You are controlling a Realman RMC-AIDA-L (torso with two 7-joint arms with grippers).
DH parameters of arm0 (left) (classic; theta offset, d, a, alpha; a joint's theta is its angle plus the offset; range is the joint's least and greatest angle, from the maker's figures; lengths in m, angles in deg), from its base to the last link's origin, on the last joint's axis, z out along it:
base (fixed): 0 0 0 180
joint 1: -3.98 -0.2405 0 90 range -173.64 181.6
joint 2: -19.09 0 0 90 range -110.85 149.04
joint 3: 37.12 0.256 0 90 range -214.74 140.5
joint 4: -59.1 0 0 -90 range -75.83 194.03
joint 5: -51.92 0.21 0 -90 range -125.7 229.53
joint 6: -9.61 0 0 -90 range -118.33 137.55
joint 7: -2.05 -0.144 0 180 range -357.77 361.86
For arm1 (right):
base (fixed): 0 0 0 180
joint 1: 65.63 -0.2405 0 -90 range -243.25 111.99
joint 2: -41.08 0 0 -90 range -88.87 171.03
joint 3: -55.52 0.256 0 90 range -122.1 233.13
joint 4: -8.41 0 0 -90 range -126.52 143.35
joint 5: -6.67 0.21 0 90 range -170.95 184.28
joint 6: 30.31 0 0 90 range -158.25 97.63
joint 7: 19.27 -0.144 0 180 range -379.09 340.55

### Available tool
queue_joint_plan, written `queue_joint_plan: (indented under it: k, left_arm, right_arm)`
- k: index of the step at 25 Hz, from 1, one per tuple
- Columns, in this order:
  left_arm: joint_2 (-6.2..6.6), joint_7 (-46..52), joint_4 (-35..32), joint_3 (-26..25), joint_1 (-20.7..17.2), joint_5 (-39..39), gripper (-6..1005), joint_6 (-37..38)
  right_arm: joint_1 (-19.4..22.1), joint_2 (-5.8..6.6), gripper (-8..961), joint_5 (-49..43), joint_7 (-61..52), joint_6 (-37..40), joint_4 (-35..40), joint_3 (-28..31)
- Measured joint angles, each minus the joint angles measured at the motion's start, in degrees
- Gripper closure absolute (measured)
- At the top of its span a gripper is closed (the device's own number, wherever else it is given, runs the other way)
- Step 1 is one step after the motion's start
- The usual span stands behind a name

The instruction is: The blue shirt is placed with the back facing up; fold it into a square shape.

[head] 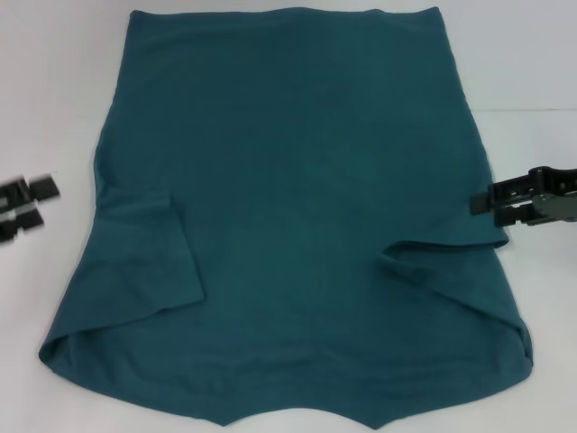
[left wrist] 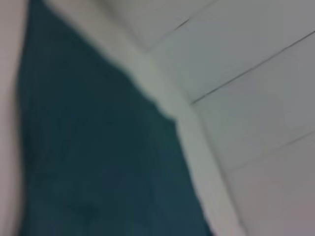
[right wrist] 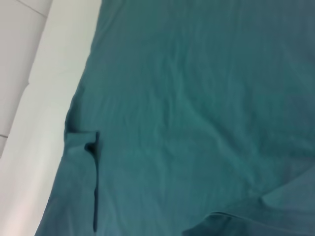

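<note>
The blue shirt lies flat on the white table, plain side up, with both sleeves folded in over the body and the hem at the far side. It also shows in the left wrist view and the right wrist view. My left gripper is open and empty, over bare table to the left of the shirt and apart from it. My right gripper is open and empty at the shirt's right edge, just above the folded right sleeve.
The folded left sleeve lies on the shirt's left part. The table edge and tiled floor show beyond the shirt in the left wrist view. Bare white table lies on both sides of the shirt.
</note>
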Motion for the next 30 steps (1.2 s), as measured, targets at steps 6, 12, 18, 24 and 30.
queue_joint_plan:
  k: [6, 12, 18, 24, 30]
  left_arm:
    - [0.06, 3.94, 0.74, -0.89, -0.18, 8.31, 202, 0.82]
    - [0.17, 5.65, 2.53, -3.4, -0.17, 15.88, 202, 0.22]
    - [0.25, 6.05, 4.23, -3.56, 0.0, 19.02, 203, -1.64]
    - [0.61, 6.1, 7.84, -3.25, 0.95, 20.17, 204, -5.85]
    - [0.64, 6.58, 8.62, -3.02, 1.22, 20.88, 202, -7.41]
  right_arm:
    - [-0.6, -0.54, 277, 0.0, 0.15, 0.79, 0.57, 0.0]
    - [-0.72, -1.1, 328, -0.01, 0.33, 0.07, 0.6, -0.02]
    - [-0.51, -1.1, 328, 0.01, 1.18, 0.02, 0.82, 0.12]
    - [-0.23, -1.18, 328, 0.05, 1.54, 0.12, 1.08, 0.43]
    - [0.24, -1.23, 327, 0.08, 1.6, 0.18, 1.08, 0.79]
